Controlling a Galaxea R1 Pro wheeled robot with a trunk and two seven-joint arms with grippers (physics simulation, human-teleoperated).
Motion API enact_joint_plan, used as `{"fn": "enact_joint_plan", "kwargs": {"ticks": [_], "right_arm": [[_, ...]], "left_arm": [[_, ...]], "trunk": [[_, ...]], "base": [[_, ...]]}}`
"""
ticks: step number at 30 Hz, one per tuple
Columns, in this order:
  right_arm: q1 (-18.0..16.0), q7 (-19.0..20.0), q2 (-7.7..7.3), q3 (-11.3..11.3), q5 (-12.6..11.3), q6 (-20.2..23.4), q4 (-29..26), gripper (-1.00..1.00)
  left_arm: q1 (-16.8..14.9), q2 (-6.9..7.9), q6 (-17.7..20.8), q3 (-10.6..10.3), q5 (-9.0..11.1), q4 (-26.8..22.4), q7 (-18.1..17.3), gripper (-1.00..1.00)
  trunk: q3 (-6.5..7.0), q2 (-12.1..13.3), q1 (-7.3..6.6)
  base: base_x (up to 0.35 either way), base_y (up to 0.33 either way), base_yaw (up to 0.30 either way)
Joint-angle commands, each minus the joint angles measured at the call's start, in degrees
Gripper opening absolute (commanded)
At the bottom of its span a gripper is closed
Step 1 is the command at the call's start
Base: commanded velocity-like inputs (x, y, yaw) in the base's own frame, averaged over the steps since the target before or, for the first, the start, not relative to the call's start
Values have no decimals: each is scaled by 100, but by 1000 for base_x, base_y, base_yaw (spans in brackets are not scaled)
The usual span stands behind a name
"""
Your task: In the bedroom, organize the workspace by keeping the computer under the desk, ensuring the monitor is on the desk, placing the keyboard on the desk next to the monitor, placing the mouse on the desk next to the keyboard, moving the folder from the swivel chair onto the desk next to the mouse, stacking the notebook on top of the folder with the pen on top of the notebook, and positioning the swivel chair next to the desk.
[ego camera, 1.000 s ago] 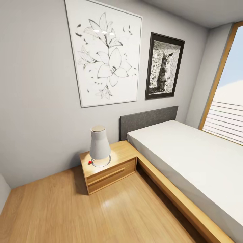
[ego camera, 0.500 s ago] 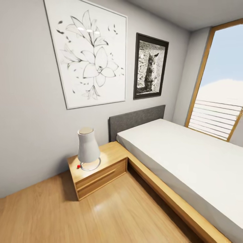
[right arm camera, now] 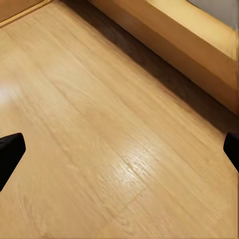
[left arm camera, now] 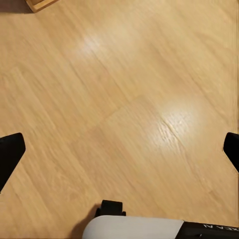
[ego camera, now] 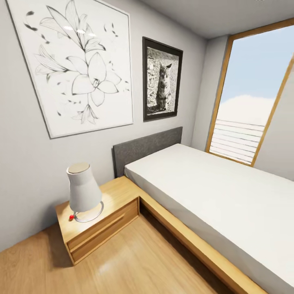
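Facing a bedroom corner, the head view shows a bed (ego camera: 228,204), a nightstand (ego camera: 98,228) with a lamp (ego camera: 83,190). Both end effectors, left (left arm camera: 119,149) and right (right arm camera: 119,149), spread wide above bare wooden floor (right arm camera: 99,149), holding nothing

Flower print (ego camera: 73,65) running off top edge of head view. Window (ego camera: 253,102) being cut by right edge, frame top clipped. Bed (ego camera: 220,204) extending past right and bottom edges; far side and foot out of frame. Small red item (ego camera: 71,217) at lamp (ego camera: 83,192) base too small for identifying. Left gripper fingertips (left arm camera: 10,154) showing as dark slivers at frame sides, rest cropped. Right gripper fingertips (right arm camera: 10,152) likewise cropped. Bed frame (right arm camera: 199,45) clipped at corner in right wrist view.
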Motion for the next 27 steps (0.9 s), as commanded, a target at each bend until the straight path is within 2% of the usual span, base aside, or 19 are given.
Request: {"fn": "enact_joint_plan", "kwargs": {"ticks": [1, 17, 24, 27], "right_arm": [[-5, -3, 1, -1, 1, -17, 4, 100], [-5, -3, -77, 21, 23, -174, -57, 100], [-5, -8, -86, 25, 434, -175, -54, 100], [-5, -11, -87, 25, 513, -175, -49, 100]], "left_arm": [[0, 1, -12, -9, 31, -3, 2, 100], [-1, 1, -12, -14, 26, 6, 2, 100], [3, 1, -3, -14, 26, 6, 2, 100], [0, 1, -3, -14, 26, 6, 2, 100]], "trunk": [[-6, -3, 3], [-6, -3, 3], [-6, -3, 3], [-6, -3, 3]], "base": [[177, 0, -265], [14, 0, -264], [0, 0, -157], [0, 0, -151]]}}
